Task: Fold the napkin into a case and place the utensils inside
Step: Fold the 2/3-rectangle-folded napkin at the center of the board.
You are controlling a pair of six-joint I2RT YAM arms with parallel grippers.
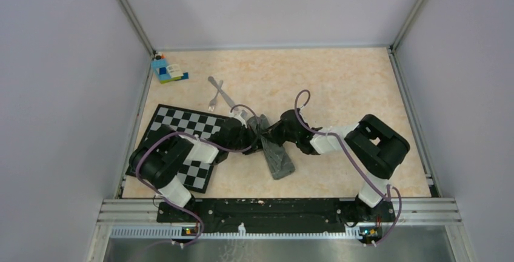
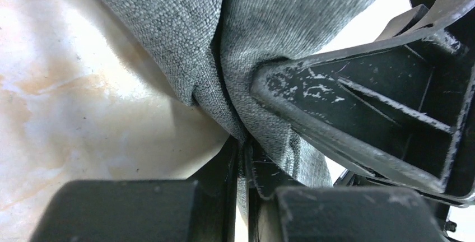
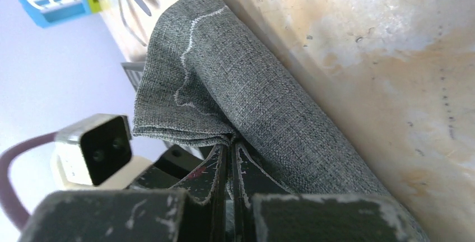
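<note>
The dark grey napkin (image 1: 277, 156) lies folded into a narrow strip in the middle of the table, its far end raised between both grippers. My left gripper (image 1: 253, 130) comes in from the left and is shut on a bunched fold of the napkin (image 2: 185, 35); the cloth runs down between the left gripper's (image 2: 245, 144) fingers. My right gripper (image 1: 273, 133) comes in from the right and is shut on the napkin's (image 3: 224, 85) layered edge, pinched at the tips of the right gripper (image 3: 229, 147). The fork (image 1: 214, 100) and knife (image 1: 225, 96) lie crossed on the table beyond.
A black-and-white checkered mat (image 1: 182, 130) lies at the left, partly under the left arm. A blue toy-brick block (image 1: 165, 70) stands in the far left corner. The right gripper's finger (image 2: 364, 113) presses against the cloth close beside the left jaws. Walls enclose the table.
</note>
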